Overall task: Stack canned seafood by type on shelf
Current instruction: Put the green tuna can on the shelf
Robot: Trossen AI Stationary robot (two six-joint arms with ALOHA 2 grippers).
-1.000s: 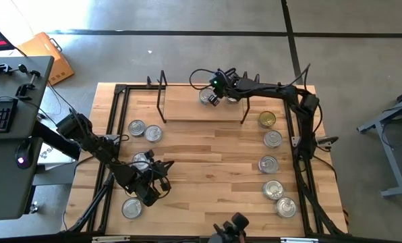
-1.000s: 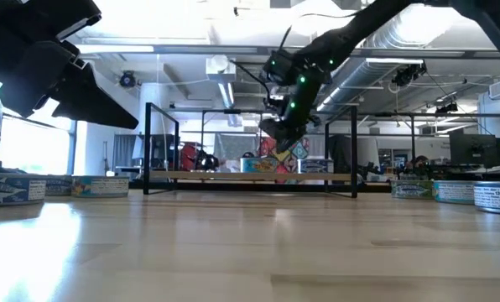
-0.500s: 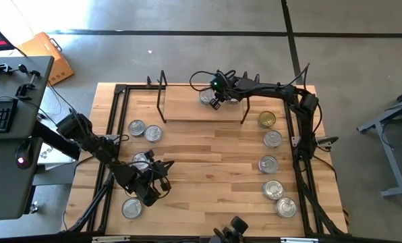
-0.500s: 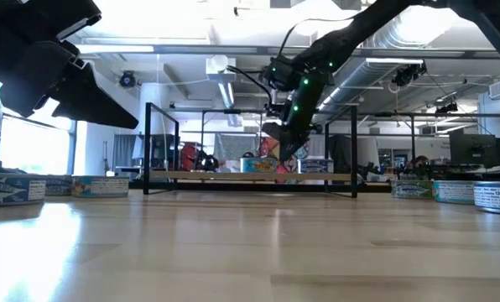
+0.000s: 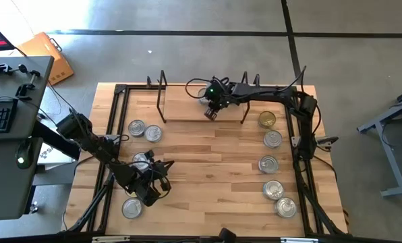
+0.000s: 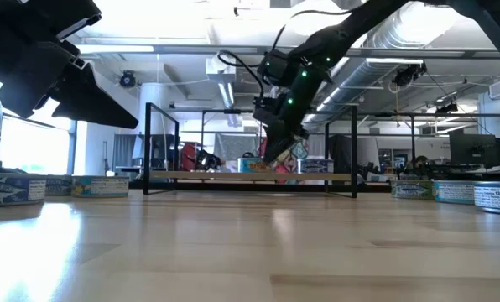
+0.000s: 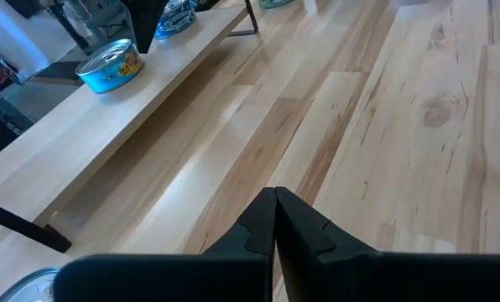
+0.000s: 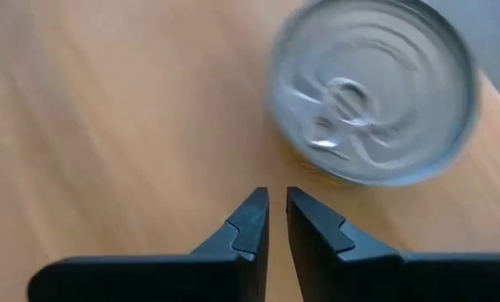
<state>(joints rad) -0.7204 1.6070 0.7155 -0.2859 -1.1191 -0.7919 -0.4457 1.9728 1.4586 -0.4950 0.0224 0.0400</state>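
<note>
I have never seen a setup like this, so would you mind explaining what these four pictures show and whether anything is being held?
Two dark robot arms work at a wooden table. One camera looks straight down, one sits at table height, and one rides on each wrist. The right gripper hangs over the shelf, a low board in a wire frame, nearly closed on nothing, beside a silver-topped tin standing there. The left gripper waits shut and empty over the table's near left. More tins lie along both table sides.

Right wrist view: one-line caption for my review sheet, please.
Right tool, nearly shut and empty, hovers over the light-wood shelf beside a silver-topped tin.
</note>
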